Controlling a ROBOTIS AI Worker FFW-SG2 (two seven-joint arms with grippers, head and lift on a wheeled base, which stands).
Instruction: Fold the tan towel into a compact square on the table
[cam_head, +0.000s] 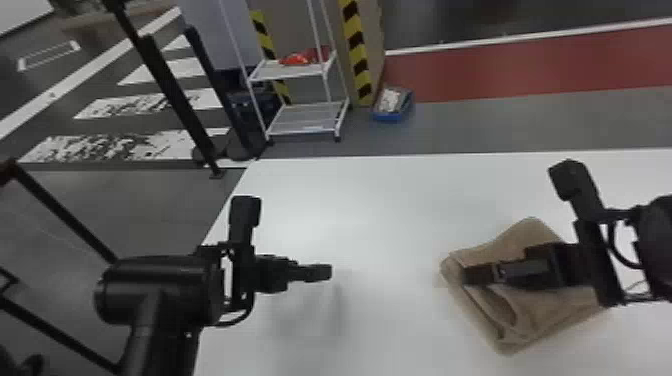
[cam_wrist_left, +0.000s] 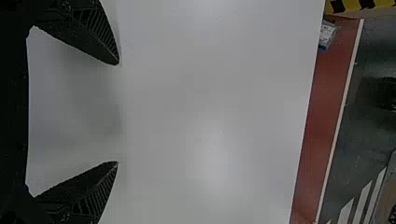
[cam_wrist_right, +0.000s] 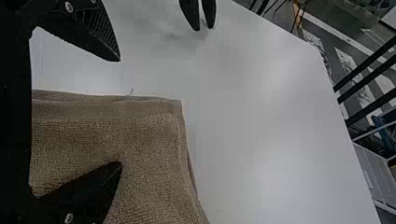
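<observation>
In the head view, the right gripper (cam_head: 466, 276) covers a strip of the towel (cam_head: 530, 237) below and behind its fingers, and whether the fingertips touch the cloth there can't be told. In the right wrist view, one finger (cam_wrist_right: 93, 191) hides a patch of weave, the gripper's body covers the towel behind the fingers, and the picture's edge cuts off more cloth beside that finger. From the head, the left gripper's (cam_head: 327, 272) fingers overlap — the gap between them is hidden. Far beyond both pairs of fingertips, the blue bin's (cam_head: 394, 117) contents and the red item (cam_head: 295, 59) are too small to tell.
</observation>
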